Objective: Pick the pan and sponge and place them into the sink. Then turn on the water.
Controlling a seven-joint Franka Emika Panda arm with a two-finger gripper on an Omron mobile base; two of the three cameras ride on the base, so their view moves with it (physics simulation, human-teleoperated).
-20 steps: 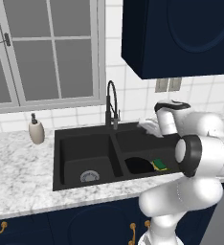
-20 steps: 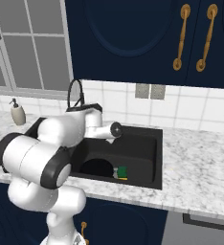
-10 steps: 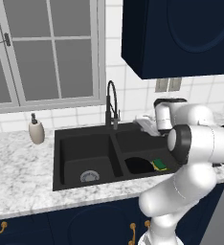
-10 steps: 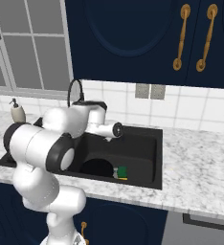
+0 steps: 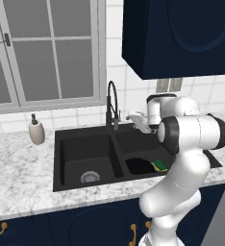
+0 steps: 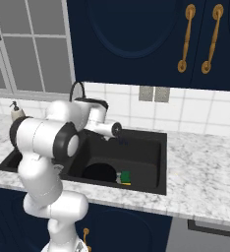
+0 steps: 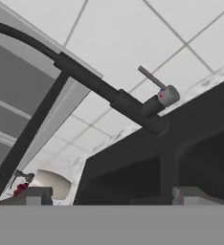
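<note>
My claw [image 7: 106,194] spread wide, empty, aimed at faucet [image 7: 109,93] base. Pan [image 6: 100,172] and sponge [image 6: 125,176] lie in sink [image 6: 154,162] right basin, below me. Faucet lever [image 7: 154,81] sits ahead, slightly right of claw centre, thin rod slanting away from knob; no water running.

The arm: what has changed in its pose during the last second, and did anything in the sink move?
The arm's elbow swung up and back, while the gripper stayed near the faucet, open and empty. The pan and sponge kept their places in the sink. No water runs.
</note>
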